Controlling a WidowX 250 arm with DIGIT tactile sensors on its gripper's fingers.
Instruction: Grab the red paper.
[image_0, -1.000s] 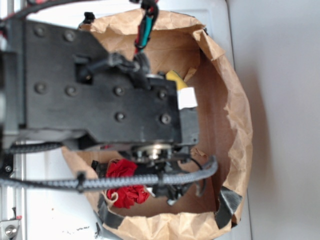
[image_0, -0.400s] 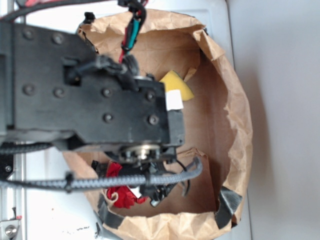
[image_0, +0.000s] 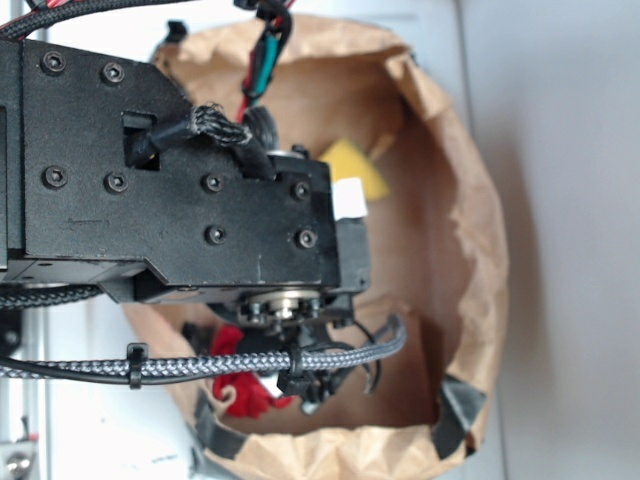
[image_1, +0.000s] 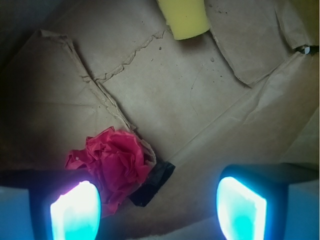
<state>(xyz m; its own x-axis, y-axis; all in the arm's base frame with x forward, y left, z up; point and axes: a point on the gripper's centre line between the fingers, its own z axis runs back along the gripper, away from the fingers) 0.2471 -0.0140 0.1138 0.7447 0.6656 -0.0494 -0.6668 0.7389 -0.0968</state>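
Red paper (image_1: 114, 162): bright red wad, tightly crumpled, folds curling round like rose petals, a ragged flap sticking out to its left in the wrist view. It lies on the brown floor of the paper bag (image_1: 200, 100), low and left in that view, touching a strip of black tape (image_1: 152, 182) on its right side.

Gripper (image_1: 157, 207): jaws spread wide, nothing between them. The left finger (image_1: 75, 212) sits in front of the wad's lower edge; contact unclear. The right finger (image_1: 242, 207) is well apart from it, over bare bag floor.

Exterior view: the black arm (image_0: 180, 180) covers much of the bag's left and middle. Only part of the red paper (image_0: 245, 385) shows below a braided cable (image_0: 200, 365), near the bag's lower left wall.

Yellow sponge (image_1: 184, 17) at the far end of the bag floor, well apart from the wad; in the exterior view the sponge (image_0: 355, 165) peeks out beside the arm.
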